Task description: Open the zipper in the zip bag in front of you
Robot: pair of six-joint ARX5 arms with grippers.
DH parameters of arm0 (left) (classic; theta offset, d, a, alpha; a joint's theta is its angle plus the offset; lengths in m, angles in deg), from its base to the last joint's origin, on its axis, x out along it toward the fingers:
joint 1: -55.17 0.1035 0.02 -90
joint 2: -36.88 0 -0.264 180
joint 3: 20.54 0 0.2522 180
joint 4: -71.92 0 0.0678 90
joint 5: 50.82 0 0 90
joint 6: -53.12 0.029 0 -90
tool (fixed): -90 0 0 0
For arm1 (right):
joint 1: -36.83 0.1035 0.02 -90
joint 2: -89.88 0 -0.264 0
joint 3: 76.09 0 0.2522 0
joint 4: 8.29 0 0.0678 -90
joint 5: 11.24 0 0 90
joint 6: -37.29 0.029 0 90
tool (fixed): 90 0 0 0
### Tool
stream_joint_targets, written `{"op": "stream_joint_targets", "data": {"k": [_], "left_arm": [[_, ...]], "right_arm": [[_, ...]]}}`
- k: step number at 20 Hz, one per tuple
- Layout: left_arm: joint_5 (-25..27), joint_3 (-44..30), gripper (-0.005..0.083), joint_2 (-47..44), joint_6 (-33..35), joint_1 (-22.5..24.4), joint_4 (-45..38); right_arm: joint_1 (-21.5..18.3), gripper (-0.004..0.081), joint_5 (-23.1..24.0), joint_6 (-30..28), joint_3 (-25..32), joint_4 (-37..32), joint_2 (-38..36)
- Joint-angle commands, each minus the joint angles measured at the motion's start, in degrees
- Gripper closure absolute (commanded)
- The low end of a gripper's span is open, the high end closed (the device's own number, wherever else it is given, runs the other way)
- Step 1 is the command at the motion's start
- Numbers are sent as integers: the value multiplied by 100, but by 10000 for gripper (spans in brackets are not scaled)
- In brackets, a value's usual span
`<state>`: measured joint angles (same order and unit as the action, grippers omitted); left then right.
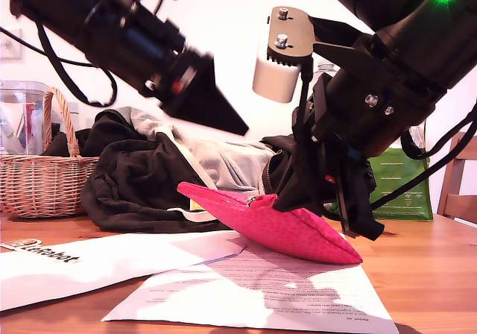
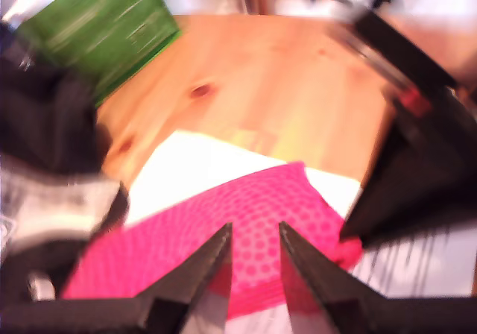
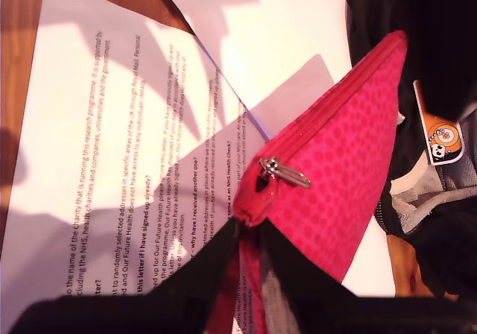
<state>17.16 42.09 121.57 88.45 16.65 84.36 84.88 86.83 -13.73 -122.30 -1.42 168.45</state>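
On the table (image 1: 432, 267), atop printed papers (image 1: 261, 289), the pink zip bag (image 1: 291, 226) lies with one end tilted up, in front of dark clothes (image 1: 134, 185). My second pincer (image 3: 250, 233) is clamped on the bag's edge just by the silver pull tab (image 3: 285, 172) of the zipper (image 3: 335, 103). My first pincer (image 2: 255, 233) hovers above the bag, fingers slightly apart, gripping nothing. A wicker basket (image 1: 41, 185) stands at the exterior view's left.

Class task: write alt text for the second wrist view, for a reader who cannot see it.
My second gripper pinches the edge of a pink dotted zip bag, close to the small silver pull tab of its red zipper. Printed paper sheets lie beneath on a wooden table, with dark clothing alongside.
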Motion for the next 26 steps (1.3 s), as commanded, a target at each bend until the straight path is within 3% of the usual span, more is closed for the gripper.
{"op": "stream_joint_targets", "data": {"k": [1, 3, 8, 9, 11, 12, 15, 17, 26], "left_arm": [[-111, -13, 607, 201, 1552, -17, -125], [-131, -7, 605, 234, 2850, -15, -267], [-15, 4, 605, 256, 2549, -20, -273], [144, 42, 606, 271, 1888, -48, -232], [308, 142, 606, 310, -269, -50, 72], [297, 184, 608, 310, -481, -26, 136], [203, 413, 608, 319, -3211, 55, 269], [144, 507, 608, 424, -3995, 52, 352], [243, 723, 605, 837, -5045, -17, 684]], "right_arm": [[-7, 783, -31, 26, 9, -59, -15], [-7, 783, -61, 26, 9, -61, -13], [-7, 783, -63, 26, 9, -133, -13], [-7, 783, -63, 26, 9, -138, -13], [-9, 783, -63, 28, 9, -136, -13], [-11, 783, -63, 26, 9, -140, -15], [-9, 783, -63, 26, 9, -140, -15], [-9, 783, -63, 26, 9, -144, -13], [-17, 783, -66, 31, 9, -203, -13]]}}
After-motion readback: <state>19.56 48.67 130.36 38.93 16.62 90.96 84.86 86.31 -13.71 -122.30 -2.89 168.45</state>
